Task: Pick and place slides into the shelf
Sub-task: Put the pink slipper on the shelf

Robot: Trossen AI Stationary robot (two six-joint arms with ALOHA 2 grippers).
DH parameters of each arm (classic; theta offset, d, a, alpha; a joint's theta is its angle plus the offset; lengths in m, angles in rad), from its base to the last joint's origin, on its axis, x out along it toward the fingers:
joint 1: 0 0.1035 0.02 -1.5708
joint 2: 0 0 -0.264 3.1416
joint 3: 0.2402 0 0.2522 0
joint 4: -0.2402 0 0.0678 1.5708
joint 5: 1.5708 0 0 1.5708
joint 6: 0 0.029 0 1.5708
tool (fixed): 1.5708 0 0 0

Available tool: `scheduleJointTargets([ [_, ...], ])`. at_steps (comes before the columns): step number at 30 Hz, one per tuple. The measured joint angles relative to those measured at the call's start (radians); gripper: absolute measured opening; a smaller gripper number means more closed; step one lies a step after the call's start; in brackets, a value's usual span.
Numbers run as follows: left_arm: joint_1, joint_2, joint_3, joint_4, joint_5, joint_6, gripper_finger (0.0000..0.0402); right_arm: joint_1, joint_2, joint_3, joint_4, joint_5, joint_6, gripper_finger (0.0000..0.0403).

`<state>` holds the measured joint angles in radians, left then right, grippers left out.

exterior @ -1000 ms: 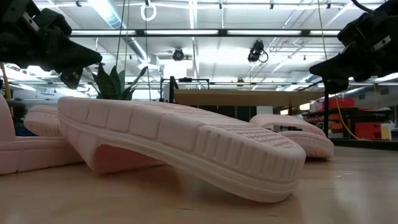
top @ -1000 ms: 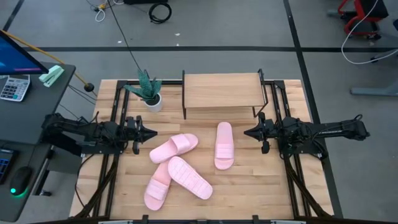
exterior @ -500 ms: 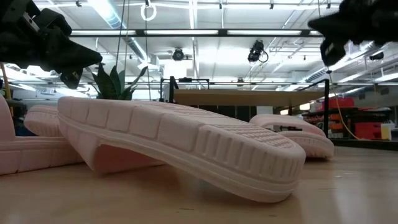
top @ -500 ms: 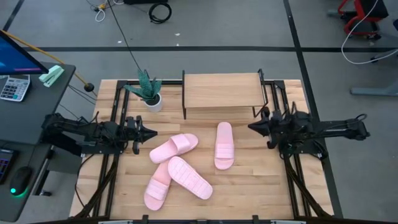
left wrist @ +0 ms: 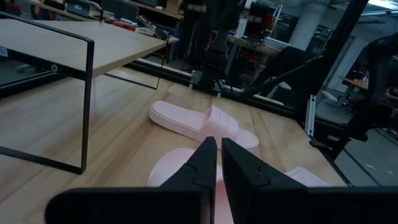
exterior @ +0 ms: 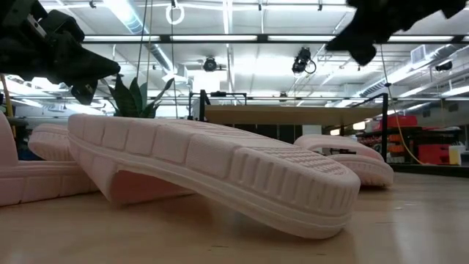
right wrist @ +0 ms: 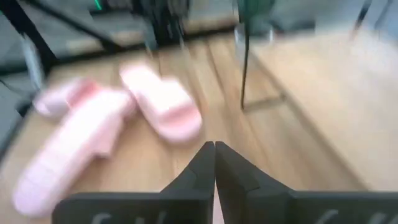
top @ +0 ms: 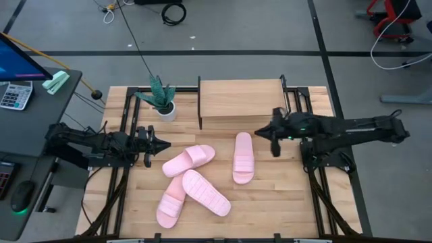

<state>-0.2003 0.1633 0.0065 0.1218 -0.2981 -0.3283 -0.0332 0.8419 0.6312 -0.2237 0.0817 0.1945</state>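
Several pale pink slides lie on the wooden tabletop. One slide point(top: 243, 157) lies alone in front of the shelf point(top: 241, 101). Another point(top: 189, 160) lies left of it. A third point(top: 206, 192) lies sole up across a fourth point(top: 171, 202). My right gripper point(top: 259, 131) hangs shut in the air just right of the lone slide's far end, and high in the low view point(exterior: 344, 42). My left gripper point(top: 167, 144) waits shut at the table's left, level, pointing at the slides point(left wrist: 205, 121). Neither gripper holds anything.
A potted plant point(top: 162, 101) stands left of the shelf at the far edge. Black rails point(top: 123, 169) run along the table's left and right sides. A desk with a calculator point(top: 15, 94) stands beyond the left edge. Bare wood lies near the front right corner.
My right gripper has risen well above the table and reached toward the table's left, to a spot beside the lone slide's far end. It has tipped from level to slanting downward and has stayed shut. The slides lie as before.
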Motion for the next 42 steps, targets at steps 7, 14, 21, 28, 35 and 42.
scheduleJointTargets([
  [7, 0.000, 0.000, 0.000, 0.000, 0.000, 0.000, 0.0040, -0.012, 0.198, 0.033, -0.015, -0.107, 0.118, 0.0018],
  [14, 0.000, 0.000, 0.000, 0.000, 0.000, 0.000, 0.0033, 0.025, 0.266, 0.034, -0.015, -0.166, 0.232, 0.0018],
  [21, 0.000, 0.000, 0.000, 0.000, 0.000, 0.001, 0.0025, 0.176, 0.270, 0.034, 0.002, -0.207, 0.352, 0.0049],
  [28, 0.000, 0.000, 0.000, 0.000, 0.000, 0.000, 0.0034, 0.379, 0.328, 0.144, 0.035, -0.141, 0.411, 0.0117],
  [35, 0.000, 0.000, 0.000, 0.000, 0.000, 0.000, 0.0038, 0.488, 0.614, 0.480, -0.336, 0.110, 0.216, 0.0176],
  [42, 0.000, 0.000, 0.000, 0.000, 0.000, 0.000, 0.0026, 0.503, 0.888, 0.716, -0.600, 0.237, 0.163, 0.0218],
])
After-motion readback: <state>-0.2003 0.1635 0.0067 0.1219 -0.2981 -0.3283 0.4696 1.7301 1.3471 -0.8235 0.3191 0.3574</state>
